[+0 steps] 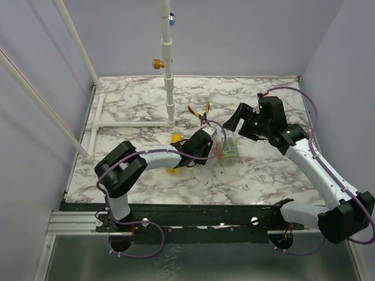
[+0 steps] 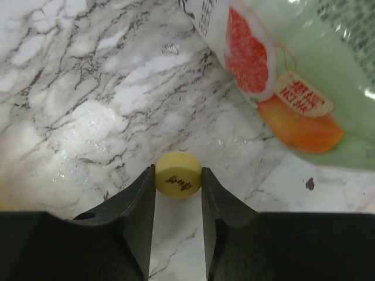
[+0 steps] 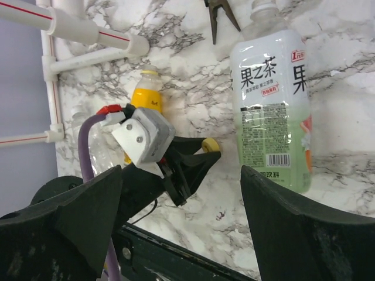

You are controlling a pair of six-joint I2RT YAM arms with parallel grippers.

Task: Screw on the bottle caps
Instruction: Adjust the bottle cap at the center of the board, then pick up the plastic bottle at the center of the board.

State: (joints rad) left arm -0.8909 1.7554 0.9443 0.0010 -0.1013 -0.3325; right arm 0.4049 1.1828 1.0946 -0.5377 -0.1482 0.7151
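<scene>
My left gripper (image 2: 178, 181) is shut on a small yellow bottle cap (image 2: 178, 173), held just above the marble table (image 1: 146, 99). The top view shows this left gripper (image 1: 211, 146) right beside the clear bottle (image 1: 229, 150). That bottle, with its green-and-white label (image 3: 274, 99), lies on the table with its uncapped neck pointing away. My right gripper (image 3: 181, 234) hangs open above it, holding nothing; in the top view the right gripper (image 1: 237, 126) is just beyond the bottle. The yellow bottle (image 3: 145, 93) is partly hidden behind my left arm. A whitish cap (image 1: 246, 187) lies near the front edge.
Yellow-handled pliers (image 1: 202, 111) lie behind the bottles. A white pipe frame (image 1: 135, 123) runs along the left and partway across the table, and its upright post (image 1: 169, 64) carries a blue piece and an orange piece. Purple walls close in the table on three sides.
</scene>
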